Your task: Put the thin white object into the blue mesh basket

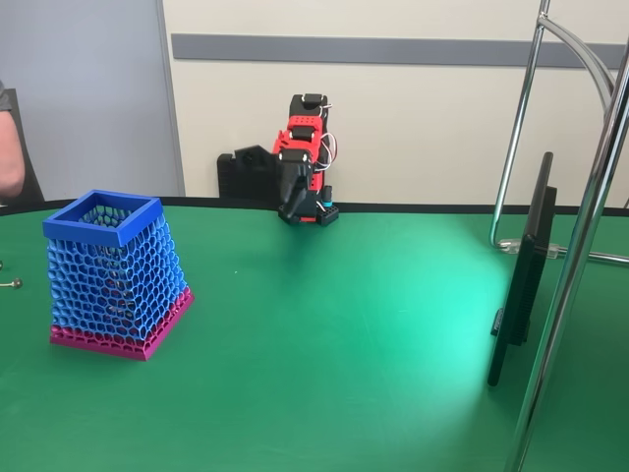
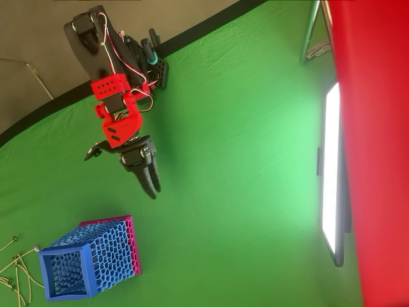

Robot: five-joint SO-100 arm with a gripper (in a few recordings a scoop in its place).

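Observation:
The blue mesh basket stands upright on the green table, with a solid blue rim and a magenta base band; in the fixed view the basket is at the left. Several thin off-white sticks lie on the cloth just left of the basket in the overhead view, one ending in a tiny round ball. My gripper hangs from the folded red and black arm, well above the basket in the picture, partly open with nothing between its fingers. In the fixed view the gripper points down near the arm's base at the table's back.
A small round-headed pin lies at the far left edge. A dark monitor on a metal stand takes up the right side. A person's arm shows at the left edge. Open green cloth lies between arm and basket.

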